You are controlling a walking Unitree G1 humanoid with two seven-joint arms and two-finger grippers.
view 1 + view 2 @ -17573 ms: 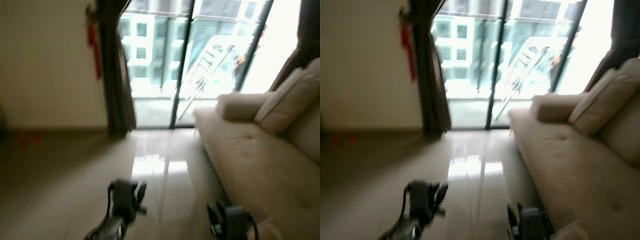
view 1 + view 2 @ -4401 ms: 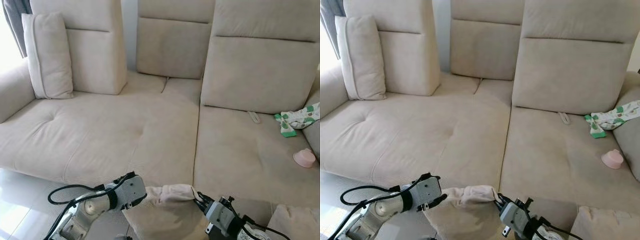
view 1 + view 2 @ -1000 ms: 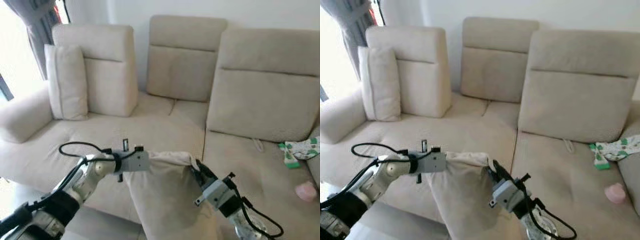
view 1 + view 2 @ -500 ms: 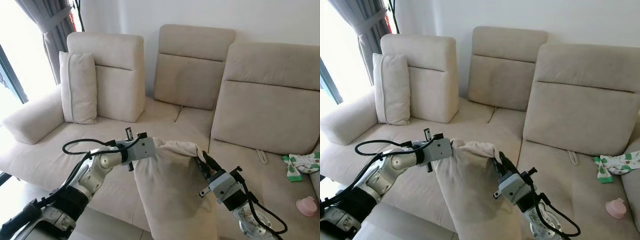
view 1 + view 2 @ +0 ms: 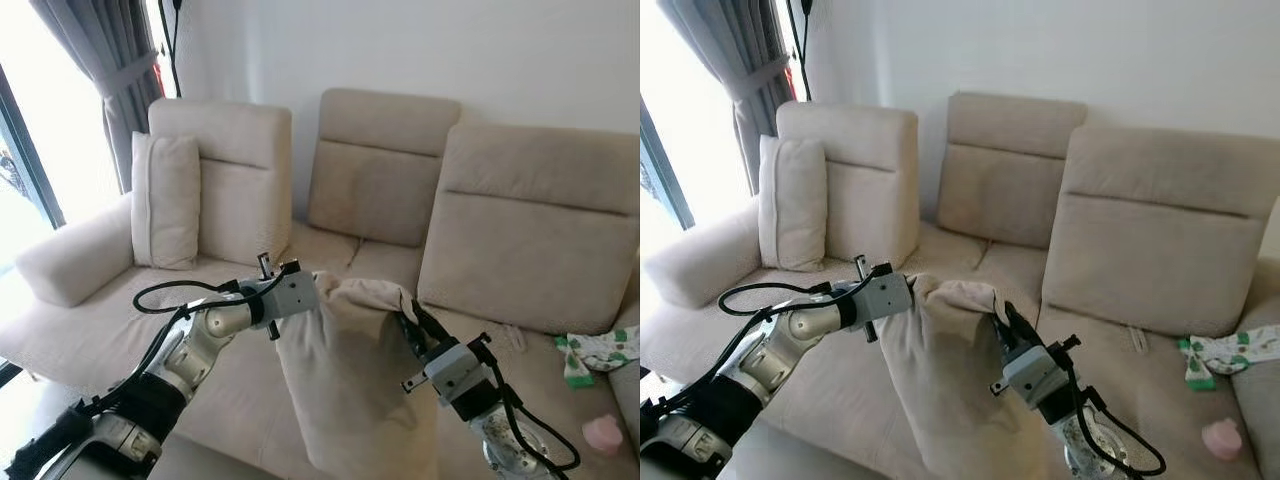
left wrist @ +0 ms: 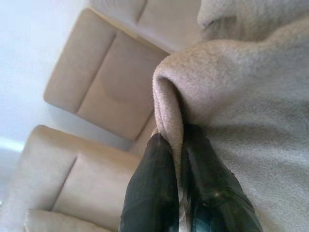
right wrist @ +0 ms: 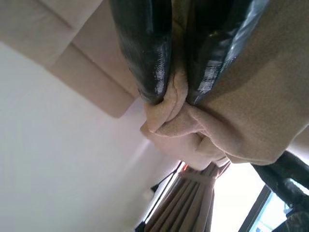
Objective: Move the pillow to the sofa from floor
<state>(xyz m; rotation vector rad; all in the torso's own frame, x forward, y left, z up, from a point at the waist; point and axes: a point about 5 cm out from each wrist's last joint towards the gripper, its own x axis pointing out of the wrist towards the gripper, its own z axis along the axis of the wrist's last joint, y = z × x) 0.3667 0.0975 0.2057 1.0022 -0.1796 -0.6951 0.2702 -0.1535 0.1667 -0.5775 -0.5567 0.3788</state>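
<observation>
A large beige pillow (image 5: 350,380) hangs in the air in front of the beige sofa (image 5: 380,250), held by its two upper corners. My left gripper (image 5: 312,290) is shut on the pillow's left corner; in the left wrist view the black fingers (image 6: 154,193) pinch a fold of its fabric (image 6: 241,96). At the right corner my right gripper (image 5: 408,325) is shut on the pillow, and the right wrist view has both fingers (image 7: 145,53) clamped on a bunched fold (image 7: 178,111). The pillow's lower part hangs down over the sofa's front seat.
A second beige cushion (image 5: 165,200) stands upright at the sofa's left end by the armrest (image 5: 70,260). A green-and-white cloth (image 5: 600,350) and a small pink object (image 5: 603,432) lie on the right seat. Grey curtain (image 5: 110,60) and a bright window stand at the left.
The camera has tilted up, so the sofa sits lower in the picture. Both grippers have kept the pillow nearly in place before me, still shut on its corners.
</observation>
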